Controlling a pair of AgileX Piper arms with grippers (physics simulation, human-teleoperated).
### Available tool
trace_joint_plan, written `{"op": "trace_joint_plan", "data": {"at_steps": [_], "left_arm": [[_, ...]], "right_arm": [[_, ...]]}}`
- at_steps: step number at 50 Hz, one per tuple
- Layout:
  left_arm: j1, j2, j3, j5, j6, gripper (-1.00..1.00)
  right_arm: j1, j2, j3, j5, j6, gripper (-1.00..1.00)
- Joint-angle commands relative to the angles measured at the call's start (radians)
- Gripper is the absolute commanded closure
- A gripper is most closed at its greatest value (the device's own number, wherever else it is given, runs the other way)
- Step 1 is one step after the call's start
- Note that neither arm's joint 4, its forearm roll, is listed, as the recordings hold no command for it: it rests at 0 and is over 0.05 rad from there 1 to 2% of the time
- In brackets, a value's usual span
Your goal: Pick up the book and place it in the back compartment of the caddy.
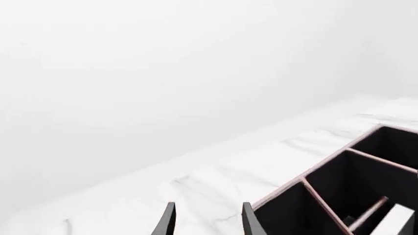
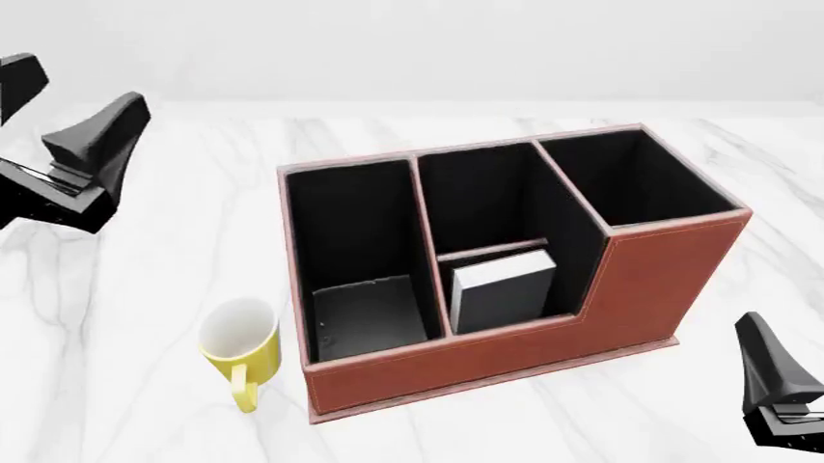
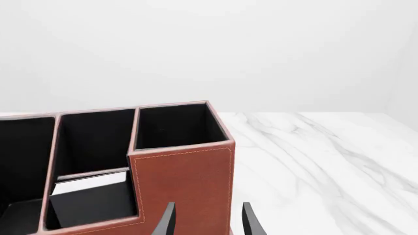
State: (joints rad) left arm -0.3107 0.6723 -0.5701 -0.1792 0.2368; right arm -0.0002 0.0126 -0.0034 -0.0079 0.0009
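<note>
White marble table [image 2: 154, 318], pale walls.

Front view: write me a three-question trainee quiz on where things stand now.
1. True or false: the book sits inside the caddy.
2. What stands on the table beside the caddy? A) a bowl B) a yellow mug C) a bottle
3. Fill in: the left gripper and the right gripper each hold ____.

Key: 1 true; 2 B; 3 nothing, both open.
</note>
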Motion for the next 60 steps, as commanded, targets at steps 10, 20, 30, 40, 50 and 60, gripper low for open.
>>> {"op": "trace_joint_plan", "data": {"at_steps": [10,20,30,40,50,60], "left_arm": [[0.16,-0.172,0.448,-0.358,-0.156,-1.0],[0.174,-0.171,0.57,-0.471,-0.222,-1.0],[0.18,-0.232,0.57,-0.413,-0.245,-1.0],[0.165,-0.224,0.57,-0.414,-0.248,-1.0],[0.15,-0.258,0.57,-0.378,-0.252,-1.0],[0.144,-0.157,0.57,-0.465,-0.26,-1.0]], "right_arm": [[0.0,0.0,0.0,0.0,0.0,-1.0],[-0.034,-0.009,-0.001,0.003,-0.003,-1.0],[-0.135,0.106,-0.069,-0.01,0.098,-1.0],[-0.138,0.096,-0.442,0.237,0.154,-1.0],[-0.11,0.259,-0.982,0.448,0.18,-1.0],[-0.118,0.372,-1.623,0.708,0.241,-1.0]]}}
